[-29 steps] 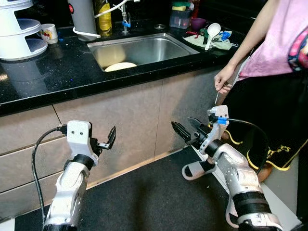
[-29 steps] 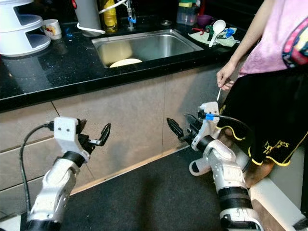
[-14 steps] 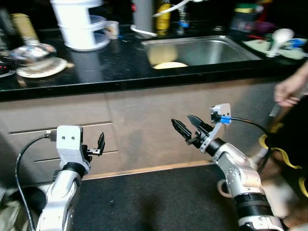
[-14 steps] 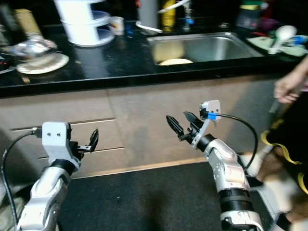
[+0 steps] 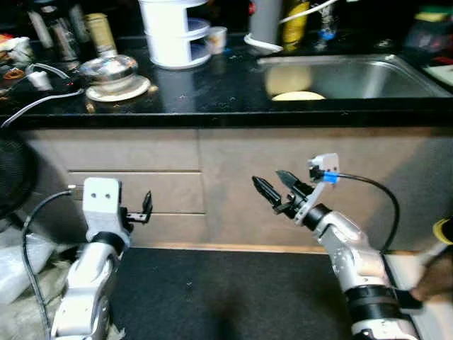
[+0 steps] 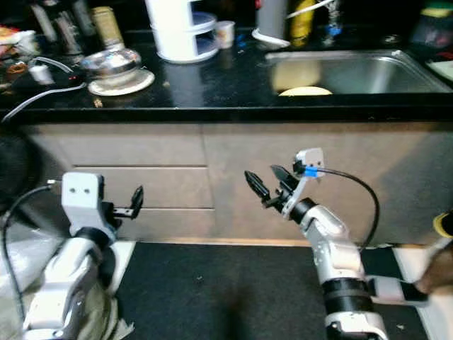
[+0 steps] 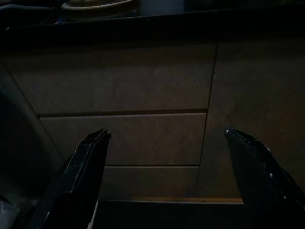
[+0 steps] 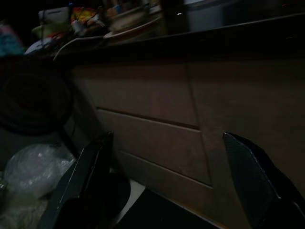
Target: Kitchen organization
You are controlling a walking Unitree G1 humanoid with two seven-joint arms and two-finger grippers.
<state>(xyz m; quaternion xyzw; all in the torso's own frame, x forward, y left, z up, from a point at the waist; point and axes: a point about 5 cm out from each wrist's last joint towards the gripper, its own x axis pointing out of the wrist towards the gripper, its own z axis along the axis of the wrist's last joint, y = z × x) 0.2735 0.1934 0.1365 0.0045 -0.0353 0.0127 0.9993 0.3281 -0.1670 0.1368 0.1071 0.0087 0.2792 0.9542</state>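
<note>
1. My left gripper [image 5: 146, 206] is raised in front of the beige cabinet drawers [image 5: 134, 191] below the desk; its jaws stand apart and hold nothing.
2. My right gripper [image 5: 274, 188] is raised in front of the cabinet panel under the sink, jaws apart and empty. A black cable [image 5: 371, 191] loops from its wrist.
3. The black desk [image 5: 212, 95] runs across the upper part of the head views. The steel sink [image 5: 354, 71] is set into it on the right, with a pale round plate [image 5: 297, 95] lying in the basin.
4. Left of the sink stands a white tiered rack [image 5: 173, 32], with a small white mug [image 5: 216, 39] just beside it.
5. Further left, a shiny metal lid [image 5: 110, 69] sits on a plate [image 5: 117, 91], and bottles and jars [image 5: 78, 35] stand behind at the back edge. A cable [image 5: 32, 110] trails across the desk's left end.
6. A grey cylindrical container [image 5: 265, 18] and a yellow bottle [image 5: 297, 14] stand behind the sink.
7. A dark mat [image 5: 226, 290] covers the floor before the cabinets. A crumpled clear plastic bag [image 5: 14, 273] lies at the far left.
8. At the right edge a blurred part of a person [image 5: 435, 273] appears low down; I cannot tell more.
</note>
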